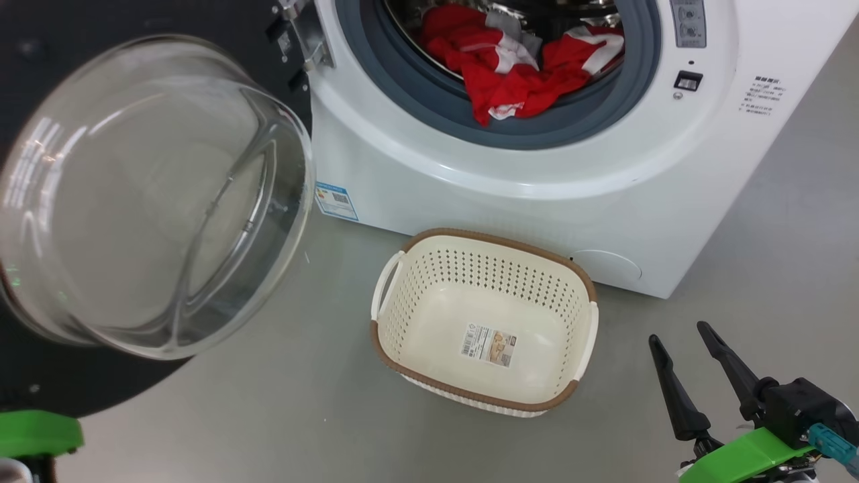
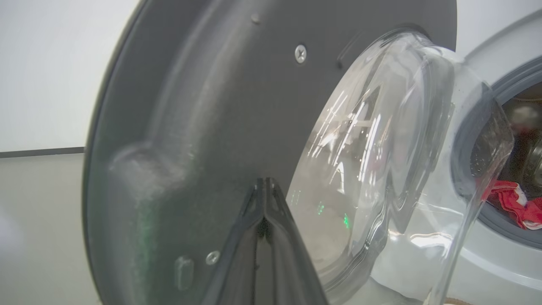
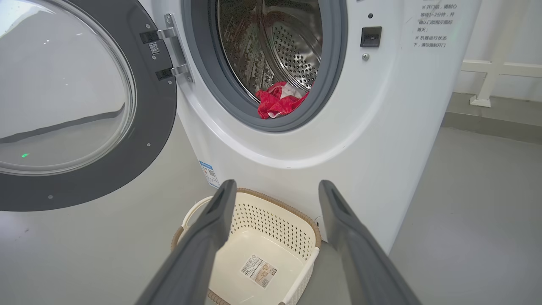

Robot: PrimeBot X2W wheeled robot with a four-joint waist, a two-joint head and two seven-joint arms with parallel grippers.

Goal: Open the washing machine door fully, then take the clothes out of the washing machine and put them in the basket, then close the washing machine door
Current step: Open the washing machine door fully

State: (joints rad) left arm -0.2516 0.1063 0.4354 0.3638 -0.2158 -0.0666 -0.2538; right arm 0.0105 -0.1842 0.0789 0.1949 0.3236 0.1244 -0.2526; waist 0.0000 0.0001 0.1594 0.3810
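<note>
We see the washing machine door [image 1: 154, 194] swung open, a black ring around a bulging clear bowl. Red-and-white clothes [image 1: 517, 74] lie in the drum [image 3: 292, 51]; the cream basket [image 1: 483, 268] sits on the floor [image 1: 302, 402] below. Our left gripper [image 2: 264, 190] is pressed together, our right gripper [image 1: 678, 333] spread.

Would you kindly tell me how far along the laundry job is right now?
Done: the washing machine door stands swung wide open. In hand: the left gripper, shut, points at the door's inner ring; the right gripper hangs open beside the basket, holding nothing. Left: the clothes lie in the washing machine, one draped over the gasket; the basket holds only its sticker, and the door needs closing.
</note>
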